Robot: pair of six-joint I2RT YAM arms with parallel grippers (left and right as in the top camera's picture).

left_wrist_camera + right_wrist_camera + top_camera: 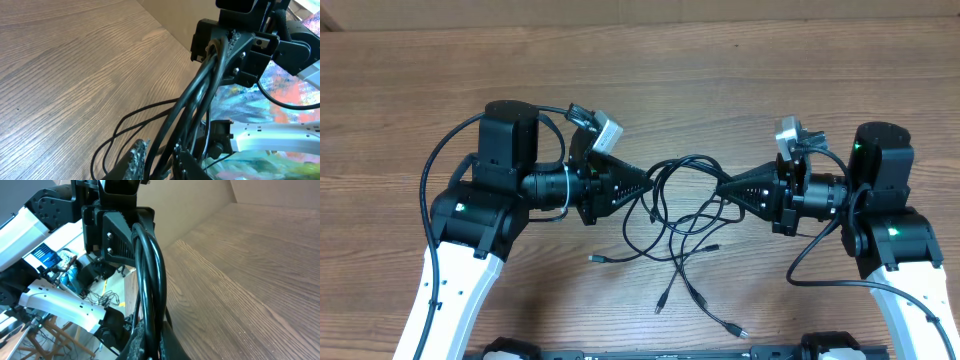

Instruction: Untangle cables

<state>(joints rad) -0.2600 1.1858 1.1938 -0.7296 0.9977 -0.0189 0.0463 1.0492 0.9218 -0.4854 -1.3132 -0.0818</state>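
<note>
now both arms meet over the middle of the desk (pixel 410 80), with their tips facing each other. the left gripper (pixel 647 183) has its jaws slightly open around the cables (pixel 672 228). the right gripper (pixel 723 187) is pressed tight on the same bundle. between the two tips several strands run in the air. the loose ends lie spread toward the near edge of the desk, each with a small plug (pixel 739 330).

Both arms reach inward, wrists level, tips facing each other with a gap between. The left gripper (pixel 646 186) slightly open around the cables and right gripper (pixel 724 188) pinched closed on the cables (pixel 152 270).
</note>
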